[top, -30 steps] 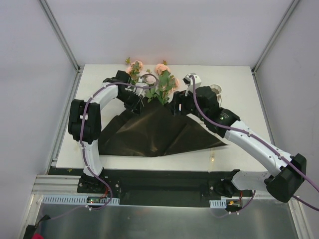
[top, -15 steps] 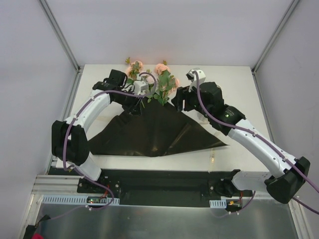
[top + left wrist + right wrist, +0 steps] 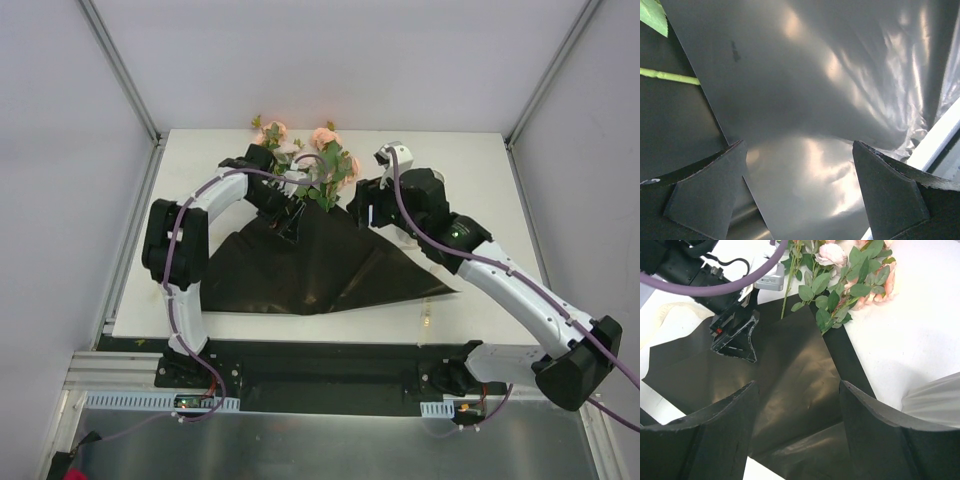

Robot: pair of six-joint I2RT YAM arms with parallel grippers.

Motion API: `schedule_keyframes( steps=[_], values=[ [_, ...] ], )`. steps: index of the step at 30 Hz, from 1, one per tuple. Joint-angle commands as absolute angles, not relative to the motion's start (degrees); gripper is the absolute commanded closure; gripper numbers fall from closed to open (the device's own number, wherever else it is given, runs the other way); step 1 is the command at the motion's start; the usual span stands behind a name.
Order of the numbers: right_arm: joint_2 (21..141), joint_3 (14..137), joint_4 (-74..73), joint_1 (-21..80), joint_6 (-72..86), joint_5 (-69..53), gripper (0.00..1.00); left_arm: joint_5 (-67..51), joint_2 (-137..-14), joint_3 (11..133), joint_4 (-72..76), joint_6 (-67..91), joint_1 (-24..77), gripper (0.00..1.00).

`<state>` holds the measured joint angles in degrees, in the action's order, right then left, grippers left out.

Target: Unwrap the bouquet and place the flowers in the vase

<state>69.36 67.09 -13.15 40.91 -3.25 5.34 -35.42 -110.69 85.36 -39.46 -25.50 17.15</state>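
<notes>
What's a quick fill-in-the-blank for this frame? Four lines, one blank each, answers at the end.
1. The spread-out wrapping paper is ____ in colour.
2. The flowers have peach-pink blooms and ____ leaves.
3. The left gripper hovers over the paper with its jaws ____.
4. The right gripper has its jaws apart and holds ____.

Missing words: black; green; open; nothing

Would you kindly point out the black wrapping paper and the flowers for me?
black wrapping paper (image 3: 325, 265), top external view, middle of the spread sheet.
flowers (image 3: 831, 254), right wrist view, a pale pink bloom.
</notes>
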Motion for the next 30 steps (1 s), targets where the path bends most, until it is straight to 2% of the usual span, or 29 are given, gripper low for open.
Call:
schedule_keyframes(
  steps=[1,16,30],
  values=[
    [67.4,66.4,-11.1,40.9,-3.0,4.9,0.32,-34.5,-113.8,90.3,-40.3,-27.9,16.4,0.13],
    [68.5,63.8,-7.8,40.9,-1.6,2.5,0.32,-33.8,-117.2,91.1,-37.3,-27.4,15.6,0.14],
    [67.8,62.6,-6.1,40.7,-0.8,1.6,0.33,-30.6,-118.0,89.5,-37.6,-26.6,17.8,0.24]
  ],
)
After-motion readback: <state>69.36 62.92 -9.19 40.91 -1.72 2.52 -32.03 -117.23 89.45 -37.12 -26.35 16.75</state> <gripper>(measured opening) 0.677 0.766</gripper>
